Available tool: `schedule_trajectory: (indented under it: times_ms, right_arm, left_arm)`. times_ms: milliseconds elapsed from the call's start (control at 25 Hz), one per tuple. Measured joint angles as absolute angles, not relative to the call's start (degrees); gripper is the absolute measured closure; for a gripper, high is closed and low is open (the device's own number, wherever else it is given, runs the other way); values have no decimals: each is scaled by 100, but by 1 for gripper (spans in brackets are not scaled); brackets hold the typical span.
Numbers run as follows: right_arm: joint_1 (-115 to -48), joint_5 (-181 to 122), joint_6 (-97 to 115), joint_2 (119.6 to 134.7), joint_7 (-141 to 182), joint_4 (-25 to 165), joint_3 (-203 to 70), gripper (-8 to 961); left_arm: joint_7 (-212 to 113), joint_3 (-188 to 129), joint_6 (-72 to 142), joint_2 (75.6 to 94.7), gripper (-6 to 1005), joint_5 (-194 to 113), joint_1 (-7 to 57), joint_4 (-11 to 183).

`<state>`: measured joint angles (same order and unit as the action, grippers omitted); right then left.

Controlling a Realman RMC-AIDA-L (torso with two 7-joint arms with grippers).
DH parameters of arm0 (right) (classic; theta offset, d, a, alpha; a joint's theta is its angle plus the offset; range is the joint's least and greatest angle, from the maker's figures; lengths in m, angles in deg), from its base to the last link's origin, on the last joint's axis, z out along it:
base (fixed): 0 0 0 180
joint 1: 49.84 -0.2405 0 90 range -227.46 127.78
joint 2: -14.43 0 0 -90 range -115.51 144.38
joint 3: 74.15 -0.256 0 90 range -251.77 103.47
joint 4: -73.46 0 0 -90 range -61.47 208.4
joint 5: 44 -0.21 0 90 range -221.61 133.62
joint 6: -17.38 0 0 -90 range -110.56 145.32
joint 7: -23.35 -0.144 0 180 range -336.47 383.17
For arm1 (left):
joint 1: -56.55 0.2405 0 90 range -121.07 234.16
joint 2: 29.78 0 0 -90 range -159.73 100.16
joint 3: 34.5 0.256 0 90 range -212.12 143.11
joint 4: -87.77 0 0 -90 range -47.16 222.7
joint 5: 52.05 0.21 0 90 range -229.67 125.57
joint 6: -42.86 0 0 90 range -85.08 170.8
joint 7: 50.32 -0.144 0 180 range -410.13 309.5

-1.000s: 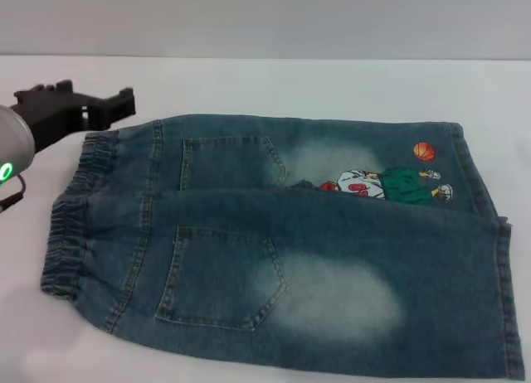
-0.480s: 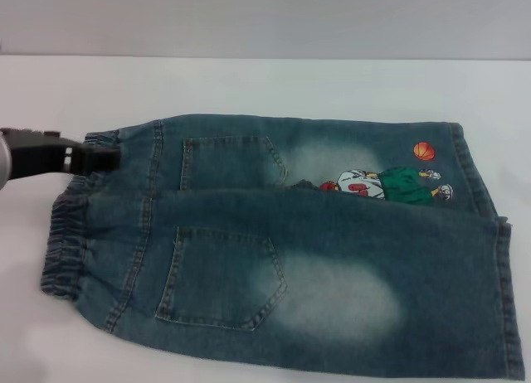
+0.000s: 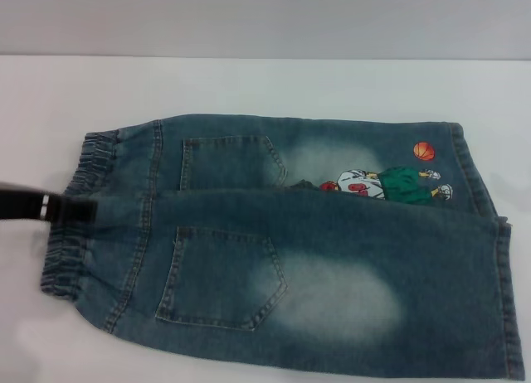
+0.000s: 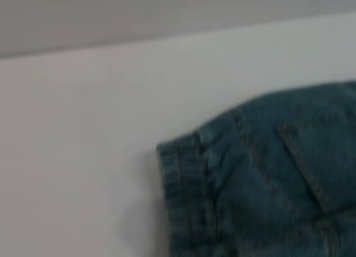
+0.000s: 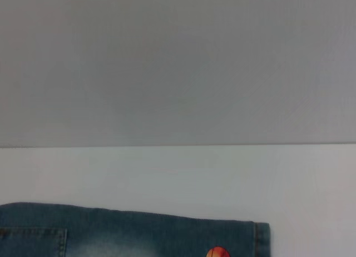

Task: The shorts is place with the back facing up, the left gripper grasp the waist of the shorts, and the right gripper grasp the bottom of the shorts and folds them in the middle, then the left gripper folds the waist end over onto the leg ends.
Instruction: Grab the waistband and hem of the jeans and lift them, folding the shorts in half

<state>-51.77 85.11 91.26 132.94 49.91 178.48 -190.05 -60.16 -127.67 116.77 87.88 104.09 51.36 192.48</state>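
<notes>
- We see the left gripper (image 3: 79,210) at the waist (image 3: 70,225) of the folded shorts (image 3: 315,259) (finger state: we cannot tell)
- The table (image 3: 249,84) lies beneath

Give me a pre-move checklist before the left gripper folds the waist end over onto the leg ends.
1. Shorts already folded in the middle, back pockets up: ok.
2. Left gripper at the elastic waistband: ok.
3. Left gripper actually clamped on the waistband: cannot tell.
4. Leg ends lying flat on the table: ok.
5. Right gripper out of the fold path: not visible in the head view, ok.
</notes>
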Motion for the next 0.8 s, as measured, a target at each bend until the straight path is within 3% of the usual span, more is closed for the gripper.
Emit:
schedule_trajectory:
  times_ms: [800]
  right_arm:
    - [-5041, 8505, 8998, 13326, 4981, 17964, -18962, 267]
  left_arm:
    - [-5505, -12676, 12585, 8815, 140, 10847, 5093, 18939]
